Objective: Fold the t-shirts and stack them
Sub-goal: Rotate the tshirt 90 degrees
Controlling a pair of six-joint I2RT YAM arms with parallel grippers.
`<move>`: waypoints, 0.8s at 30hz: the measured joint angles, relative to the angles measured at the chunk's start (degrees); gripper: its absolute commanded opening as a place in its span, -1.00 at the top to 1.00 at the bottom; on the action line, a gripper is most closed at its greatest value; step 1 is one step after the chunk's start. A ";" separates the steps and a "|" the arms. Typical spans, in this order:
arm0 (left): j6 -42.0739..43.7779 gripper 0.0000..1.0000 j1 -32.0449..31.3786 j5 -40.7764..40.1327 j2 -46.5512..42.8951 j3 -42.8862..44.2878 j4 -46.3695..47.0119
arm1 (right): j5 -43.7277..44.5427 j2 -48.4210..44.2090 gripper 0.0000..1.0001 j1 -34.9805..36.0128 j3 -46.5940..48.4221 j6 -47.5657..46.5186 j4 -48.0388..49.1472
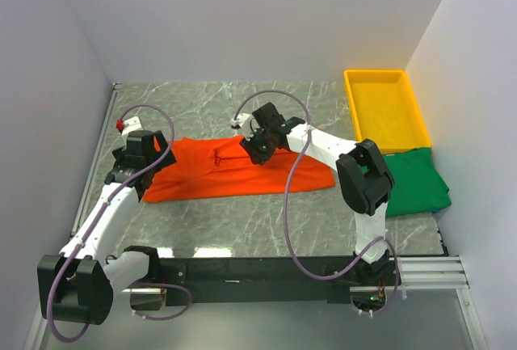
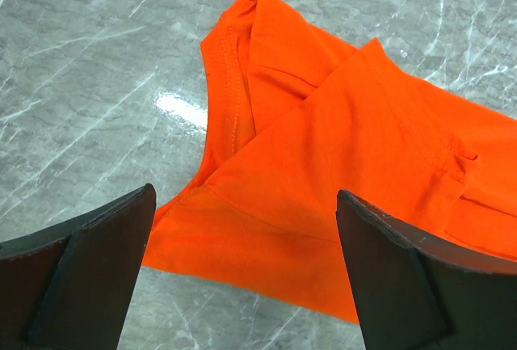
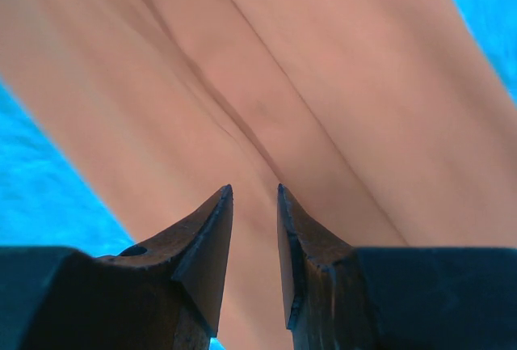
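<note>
1. Left tool (image 2: 246, 196): spread fully apart, hanging well above the left end of the orange-red t-shirt (image 1: 218, 174), gripping nothing.
2. Right tool (image 3: 254, 190): tips a narrow gap apart, low over the middle of that shirt at a lengthwise crease, with no cloth seen pinched between them.
3. Orange-red t-shirt: laid out as a long band on the worktop (image 1: 242, 229), apparently already doubled lengthwise, with layers overlapping at its left end.
4. Dark green t-shirt (image 1: 416, 182): in a compact shape well apart from the orange-red t-shirt, off its right end. Yellow tray (image 1: 349, 95) behind it. No stack yet.
5. Step in hand, by the look of it: shortening the band by bringing one end over toward the other.
6. To do it well:
   - Lower the left tool onto the stitched edge at the left end and take every layer between the fingers; otherwise expect the top flap to peel open.
   - Lift only enough to clear the cloth, then carry straight along the band.
   - Move the right tool off the crease before the folded end arrives, or use it to pin the hinge line.
   - Set the end down with edges matched, not skewed.
</note>
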 measured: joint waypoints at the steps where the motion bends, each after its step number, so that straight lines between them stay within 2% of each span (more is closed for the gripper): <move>1: 0.04 -0.99 0.00 0.11 0.00 0.00 0.00 | 1.16 -0.26 0.28 -0.26 -0.96 0.09 0.70; 6: 0.07 -0.99 0.00 0.94 0.00 0.00 0.00 | 6.58 -2.62 0.29 -3.72 -7.32 0.52 0.59; 12: 0.09 -0.99 0.00 1.27 0.00 0.00 0.00 | 13.00 -5.81 0.31 -12.15 -10.56 3.61 -0.50; 17: 0.09 -0.99 0.00 1.57 0.00 0.00 0.00 | 18.75 -7.10 0.34 -17.11 -11.98 9.09 -0.59; 24: 0.09 -0.99 0.00 1.62 0.00 0.00 0.00 | 22.43 -7.10 0.34 -19.85 -15.08 18.51 -0.66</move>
